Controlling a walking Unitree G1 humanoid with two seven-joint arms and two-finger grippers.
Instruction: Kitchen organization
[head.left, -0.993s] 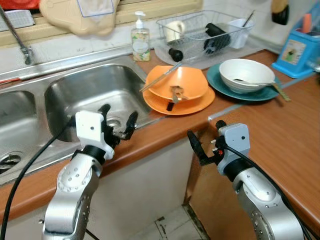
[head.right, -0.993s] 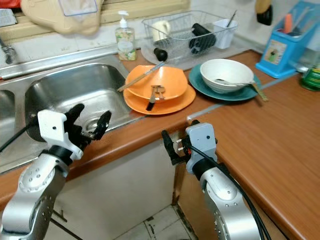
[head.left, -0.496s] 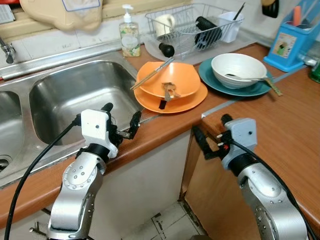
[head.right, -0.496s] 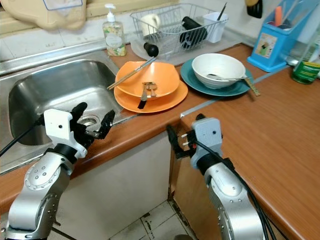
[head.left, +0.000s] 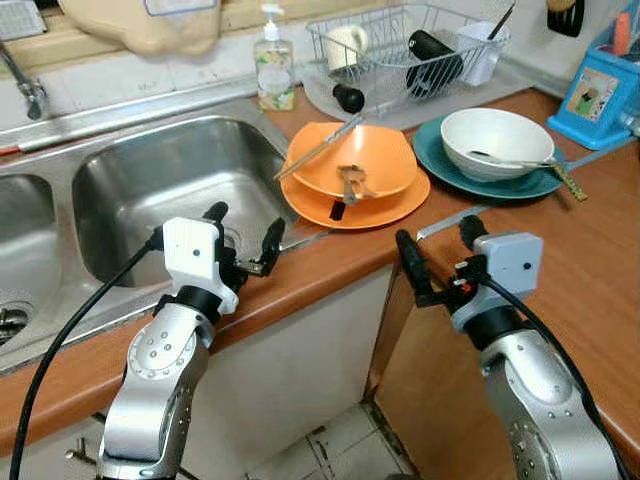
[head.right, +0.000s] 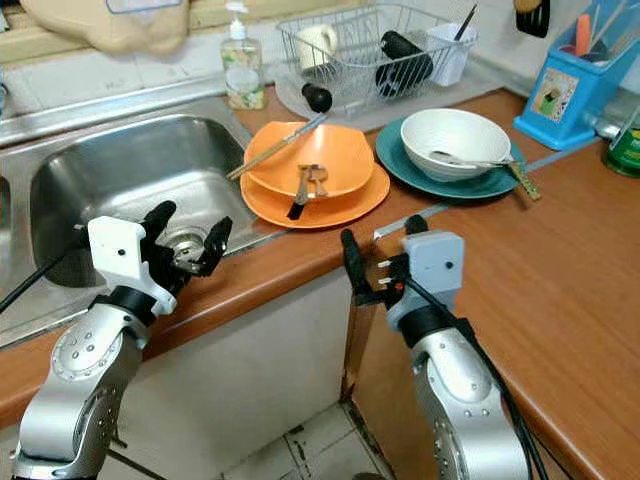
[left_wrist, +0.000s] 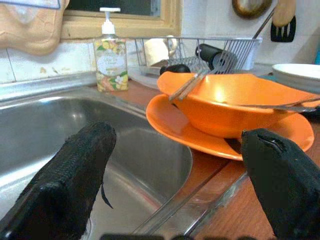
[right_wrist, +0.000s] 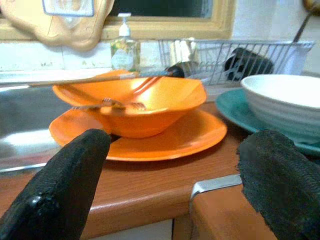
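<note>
— Left gripper (head.left: 243, 240)?
— Lower left of centre in the left eye view, over the front edge of the sink (head.left: 120, 175), at the counter lip. Fingers spread wide, nothing between them.

— Right gripper (head.left: 437, 258)?
— Lower right of centre, in front of the wooden counter (head.left: 590, 250) edge, just below the metal strip (head.left: 450, 221) at the counter seam. Also spread wide, also holding nothing.

— Dishes?
— Middle of the frame, just right of the sink: orange bowl (head.left: 355, 160) sitting on an orange plate (head.left: 385, 208). Utensil with black handle (head.left: 343, 192) lying inside the bowl, handle tip over the rim onto the plate. Long tongs (head.left: 322, 147) leaning across the bowl's left rim, pointing to upper right. To the right, touching or nearly touching the orange plate: teal plate (head.left: 440, 165) with a white bowl (head.left: 495, 143) on it, spoon (head.left: 510, 161) resting in the bowl. Chopstick-like stick (head.left: 565, 182) on the teal plate's right edge.

— Behind them?
— Top centre: wire dish rack (head.left: 400, 65) with a white mug (head.left: 345, 45), a black item (head.left: 432, 52) and a white cup (head.left: 478, 50) with a utensil standing in it. Soap dispenser (head.left: 272, 75) left of the rack, by the sink corner. Blue utensil holder (head.left: 605, 95) at the upper right edge. Tap (head.left: 25, 85) at the upper left; beige board standing along the top.

— Wrist views?
— Both looking between the two black fingers toward the orange bowl and plate; fingers well apart from the dishes.
</note>
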